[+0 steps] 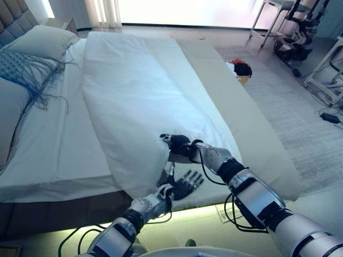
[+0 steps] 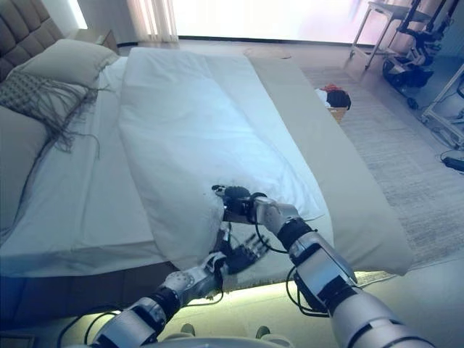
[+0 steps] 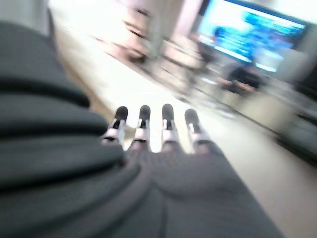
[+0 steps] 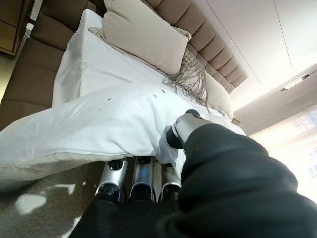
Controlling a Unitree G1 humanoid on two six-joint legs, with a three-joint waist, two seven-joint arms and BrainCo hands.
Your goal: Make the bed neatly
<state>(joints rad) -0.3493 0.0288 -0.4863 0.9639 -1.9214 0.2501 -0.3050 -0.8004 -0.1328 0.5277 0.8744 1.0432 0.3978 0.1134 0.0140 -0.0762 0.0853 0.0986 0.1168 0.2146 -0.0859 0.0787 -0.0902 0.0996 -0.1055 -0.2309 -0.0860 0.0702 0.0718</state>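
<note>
Right wrist view: right robot hand (image 4: pixel 148 173) pinches duvet (image 1: pixel 134 91); left robot hand (image 1: pixel 185 186) spread.

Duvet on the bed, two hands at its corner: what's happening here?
The robot stands at the bed's side, working on the white duvet. Its right hand pinches the duvet's near corner, thumb on top and fingers underneath. The left hand hangs open just below, holding nothing. The duvet lies folded toward the bed's foot end, leaving the sheet near the pillows bare.
</note>
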